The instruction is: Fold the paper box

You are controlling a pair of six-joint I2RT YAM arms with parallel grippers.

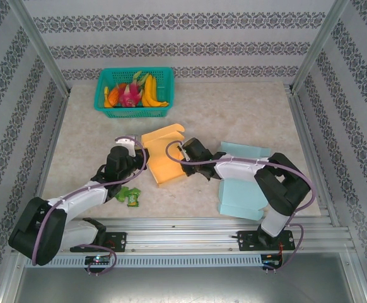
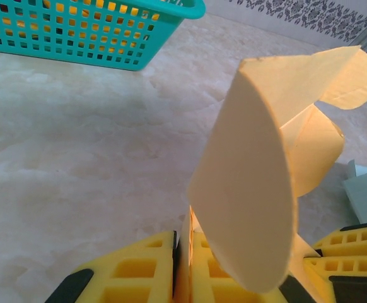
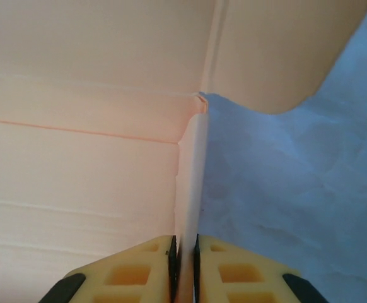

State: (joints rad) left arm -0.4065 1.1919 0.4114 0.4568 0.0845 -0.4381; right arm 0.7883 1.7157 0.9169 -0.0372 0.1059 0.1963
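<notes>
Nearest the bases, a green packet [image 1: 130, 196] lies at 7 o'clock of the orange paper box [image 1: 163, 161], and a blue box [image 1: 241, 189] at 4 o'clock. The orange paper box sits mid-table. The left gripper [image 2: 182, 246] pinches its 9 o'clock edge, jaws closed down to the sheet. The right gripper [image 3: 183, 246] nips a flap at 3 o'clock the same way. 1 rounded flap curls upward, but no walls look locked, so most folding seems left. A fruit basket [image 1: 135, 95] stands at 11 o'clock.
</notes>
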